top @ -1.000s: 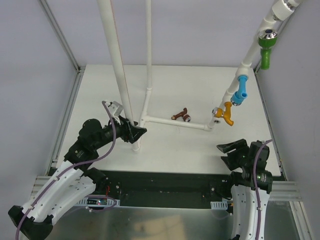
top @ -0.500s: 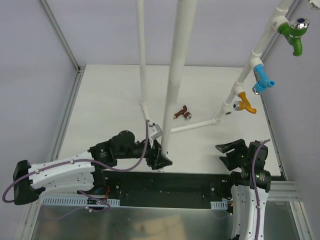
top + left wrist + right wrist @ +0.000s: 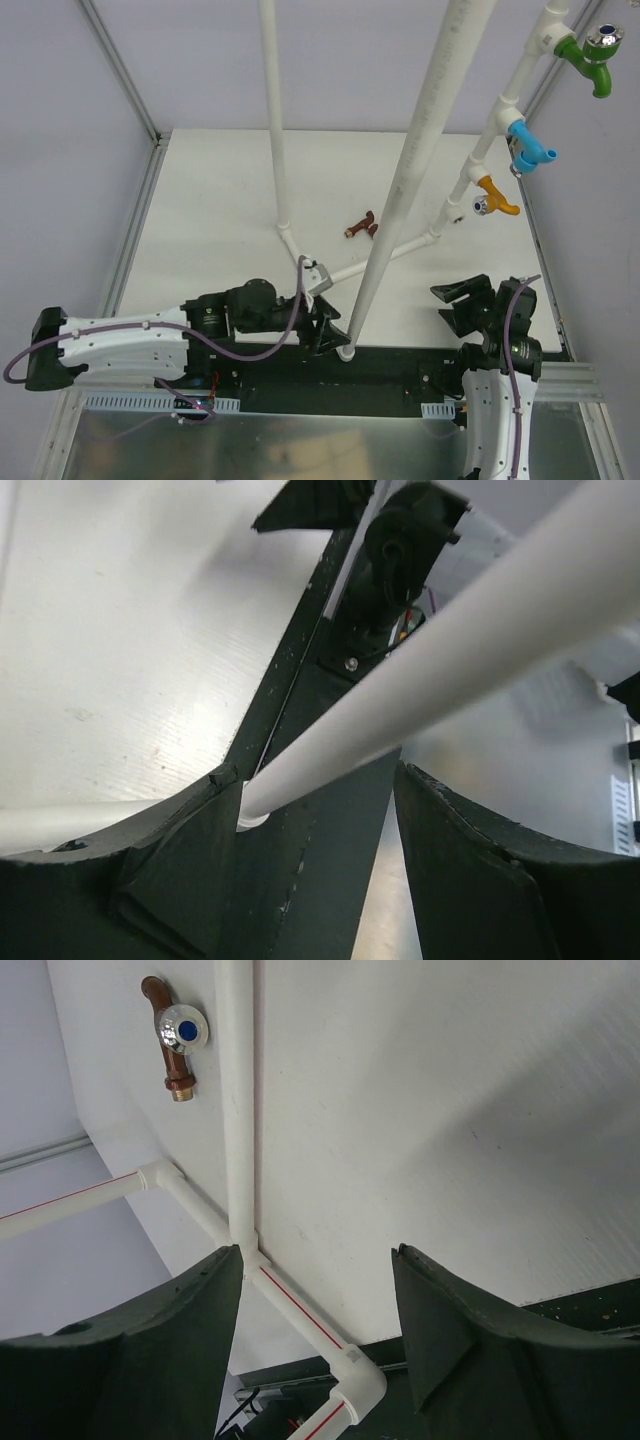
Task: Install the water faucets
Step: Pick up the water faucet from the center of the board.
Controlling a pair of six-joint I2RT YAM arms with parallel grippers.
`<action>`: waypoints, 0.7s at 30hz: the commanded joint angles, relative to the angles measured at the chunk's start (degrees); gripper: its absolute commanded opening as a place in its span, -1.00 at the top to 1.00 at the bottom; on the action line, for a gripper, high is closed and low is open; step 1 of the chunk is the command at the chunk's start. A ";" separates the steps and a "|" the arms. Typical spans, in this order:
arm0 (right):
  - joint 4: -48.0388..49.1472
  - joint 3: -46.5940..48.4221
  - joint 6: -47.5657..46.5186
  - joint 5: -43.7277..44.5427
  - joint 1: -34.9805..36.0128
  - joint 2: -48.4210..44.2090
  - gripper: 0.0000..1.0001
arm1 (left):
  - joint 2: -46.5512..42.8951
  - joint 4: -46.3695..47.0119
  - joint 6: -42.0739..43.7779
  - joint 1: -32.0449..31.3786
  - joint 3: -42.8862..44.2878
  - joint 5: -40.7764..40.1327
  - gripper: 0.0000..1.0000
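**A:** What do the taps look like?

**B:** They're small, glossy plastic, with curved spouts and shiny metal caps. The green tap (image 3: 592,60), blue tap (image 3: 531,152) and orange tap (image 3: 496,200) sit one below another on a slanted arm of the pipe frame (image 3: 418,175), up at the far right. The brown tap (image 3: 362,227) lies loose on the table (image 3: 210,200) near the frame's low tubes, and no gripper touches it.

**A:** And the frame?

**B:** It's smooth, round white tubing with elbow and tee joints, and it stands tilted. One long tube leans toward the camera with its foot at the table's near edge.

**A:** The grippers?

**B:** The left gripper (image 3: 334,338) is spread wide near that tube. The tube is clear of both fingers. The right gripper (image 3: 458,306) has its fingers parted with nothing between them, well apart from the taps.

**A:** The setting?

**B:** A matte white tabletop, faintly scuffed, edged by aluminium rails (image 3: 130,255). Plain pale grey walls (image 3: 60,150) stand around it.
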 commanded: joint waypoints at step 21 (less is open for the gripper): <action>33.10 13.99 8.27 28.80 47.67 43.13 -0.38 | -16.08 -17.53 10.37 32.74 6.85 -15.62 -0.37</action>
